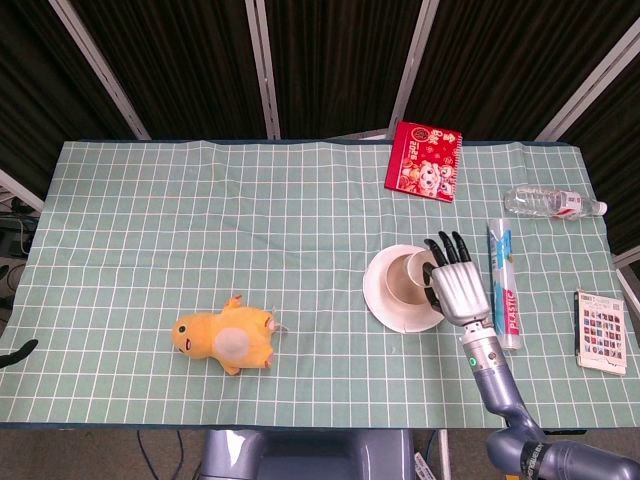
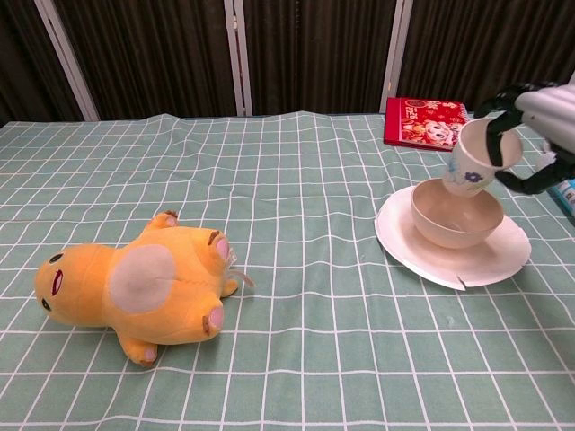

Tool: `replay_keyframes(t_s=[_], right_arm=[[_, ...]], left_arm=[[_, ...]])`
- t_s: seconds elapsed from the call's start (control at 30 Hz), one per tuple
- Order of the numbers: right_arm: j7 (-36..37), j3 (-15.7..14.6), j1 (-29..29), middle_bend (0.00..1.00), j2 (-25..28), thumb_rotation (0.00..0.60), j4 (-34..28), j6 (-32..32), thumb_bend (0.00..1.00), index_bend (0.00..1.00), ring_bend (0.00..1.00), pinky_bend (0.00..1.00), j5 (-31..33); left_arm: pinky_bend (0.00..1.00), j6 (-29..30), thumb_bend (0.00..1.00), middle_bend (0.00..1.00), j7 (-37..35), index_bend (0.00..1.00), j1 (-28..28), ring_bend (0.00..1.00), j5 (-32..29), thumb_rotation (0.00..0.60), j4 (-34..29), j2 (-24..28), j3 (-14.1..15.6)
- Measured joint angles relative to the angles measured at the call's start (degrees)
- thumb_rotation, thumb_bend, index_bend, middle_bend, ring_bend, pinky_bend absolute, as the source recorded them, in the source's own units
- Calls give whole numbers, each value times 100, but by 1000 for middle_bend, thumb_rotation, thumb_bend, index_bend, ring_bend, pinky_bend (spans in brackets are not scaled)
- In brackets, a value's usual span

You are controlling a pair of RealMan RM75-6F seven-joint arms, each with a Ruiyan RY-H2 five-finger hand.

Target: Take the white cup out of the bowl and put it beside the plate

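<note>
My right hand (image 2: 539,135) has its fingers (image 2: 493,135) curled around the white cup (image 2: 476,162), pinching it at the rim. Cup is tilted, small flower print showing, in the air just above the bowl (image 2: 455,215) on the plate (image 2: 422,256).

bowl (image 2: 455,216) on plate (image 2: 449,256), right of centre | cup (image 2: 474,158) above bowl, tilted, in right hand (image 1: 459,288) | plush toy (image 1: 226,340) front-left | packet (image 1: 425,160) behind plate | tube (image 1: 504,283) right of plate
</note>
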Motion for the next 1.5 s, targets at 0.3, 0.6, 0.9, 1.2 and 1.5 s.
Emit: replay_keyframes(t_s=[0.3,0.6,0.9,1.2,1.5], right_arm=[[2,44,-326,134,794,600,-273,26,506,646,0,0,575],[143,-151,-349,134,634,600,114,-366,495,646,0,0,799],[262,-210,-278,134,233,600,456,-574,476,646,0,0,975],[-45,-235,-240,117,188,600,430,-680,406,646,0,0,1321],[49,-289,-252,9,287,600,337,-636,316,584,0,0,1198]], left_arm=[[0,56,0,0,111,0,22,0,40,600,-78,9,15],[0,8,0,0,204,0,1,0,33,600,-106,-1,26],[0,-4,0,0,99,0,-6,0,33,600,-55,10,22],[0,8,0,0,101,0,-6,0,72,600,-54,8,35],[0,19,0,0,124,0,-4,0,75,600,-72,2,37]])
